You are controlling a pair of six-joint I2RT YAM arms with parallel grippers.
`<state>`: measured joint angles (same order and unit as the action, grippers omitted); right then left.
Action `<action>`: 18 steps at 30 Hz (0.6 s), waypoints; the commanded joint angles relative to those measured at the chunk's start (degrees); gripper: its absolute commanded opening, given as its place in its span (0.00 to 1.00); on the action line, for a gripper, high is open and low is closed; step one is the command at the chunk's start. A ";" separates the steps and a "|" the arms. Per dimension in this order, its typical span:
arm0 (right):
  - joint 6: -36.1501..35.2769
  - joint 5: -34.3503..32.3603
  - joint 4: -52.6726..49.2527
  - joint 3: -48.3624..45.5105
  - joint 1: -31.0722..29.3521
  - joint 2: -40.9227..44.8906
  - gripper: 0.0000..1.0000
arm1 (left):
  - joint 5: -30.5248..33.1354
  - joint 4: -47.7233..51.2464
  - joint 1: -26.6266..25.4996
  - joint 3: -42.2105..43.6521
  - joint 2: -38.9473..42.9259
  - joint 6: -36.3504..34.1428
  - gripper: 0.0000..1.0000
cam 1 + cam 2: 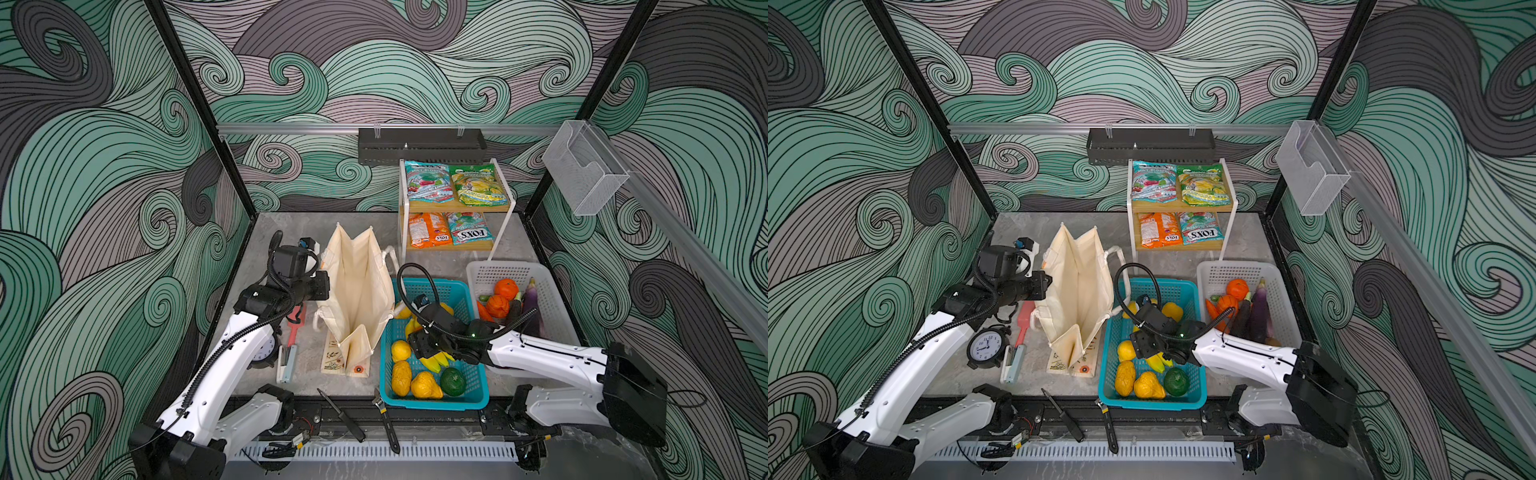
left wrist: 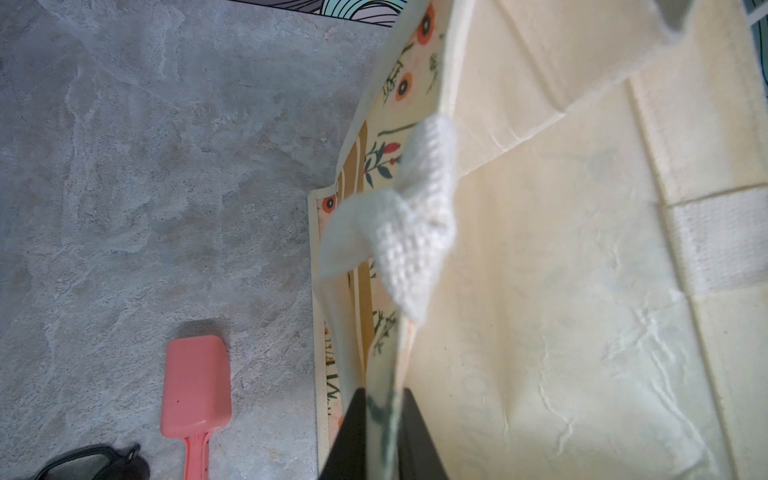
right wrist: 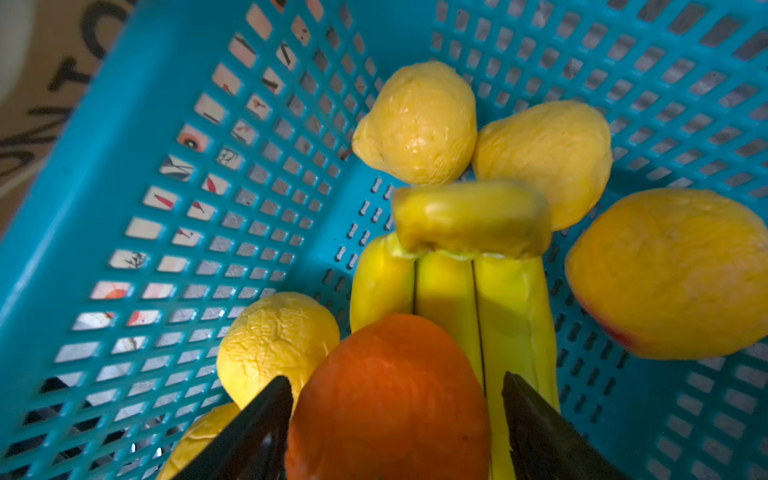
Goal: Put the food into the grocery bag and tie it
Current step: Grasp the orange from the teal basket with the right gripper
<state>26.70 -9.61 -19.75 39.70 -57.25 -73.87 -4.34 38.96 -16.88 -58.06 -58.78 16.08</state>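
The cream grocery bag [image 1: 357, 291] [image 1: 1077, 286] stands open left of centre. My left gripper [image 2: 384, 436] [image 1: 326, 286] is shut on its left-side rim [image 2: 424, 332], close to a white handle [image 2: 419, 232]. My right gripper [image 3: 395, 376] [image 1: 417, 349] is down in the teal basket [image 1: 436, 401], open, its fingers [image 3: 266, 419] either side of an orange [image 3: 390, 395]. One finger touches the orange; a narrow gap shows at the other. A banana bunch [image 3: 457, 282] and a lemon [image 3: 276, 332] lie just beyond. Snack packets [image 1: 428, 183] sit on the back rack.
A white basket [image 1: 498, 270] on the right holds oranges [image 1: 506, 289] and eggplants [image 1: 531, 299]. Yellow pears [image 1: 426, 385] and a green fruit [image 1: 452, 381] fill the teal basket's front. A clock [image 1: 985, 345], pink spatula [image 2: 195, 382], stapler [image 1: 286, 361], knife [image 1: 340, 415] and wrench [image 1: 386, 424] lie about.
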 commanded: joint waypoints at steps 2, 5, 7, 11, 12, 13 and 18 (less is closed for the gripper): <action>2.37 -3.61 1.37 -1.69 -0.40 0.32 0.75 | 0.25 1.06 0.44 -1.09 0.36 0.76 0.15; 1.95 -4.91 3.38 -3.00 -0.41 1.74 0.70 | 0.30 1.48 0.44 -1.35 0.16 0.75 0.15; 1.82 -5.23 4.14 -3.36 -0.40 3.26 0.64 | 0.12 1.48 0.43 -1.35 0.24 0.79 0.14; 2.62 -4.90 1.93 -2.96 -0.41 7.90 0.54 | 0.40 1.73 0.44 -1.44 0.05 0.93 0.12; 2.61 -4.98 1.36 -2.96 -0.40 9.16 0.52 | 0.15 1.62 0.45 -1.44 0.07 0.90 0.12; 2.64 -5.22 0.32 -2.85 -0.40 10.65 0.52 | 0.03 1.50 0.40 -1.43 0.14 0.89 0.11; 0.46 -5.11 -8.68 1.71 0.24 18.33 0.51 | 0.57 1.91 0.38 -1.50 0.16 0.95 0.03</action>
<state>28.42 -13.50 -22.79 38.06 -57.28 -58.43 -4.21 38.98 -16.88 -58.06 -58.76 16.80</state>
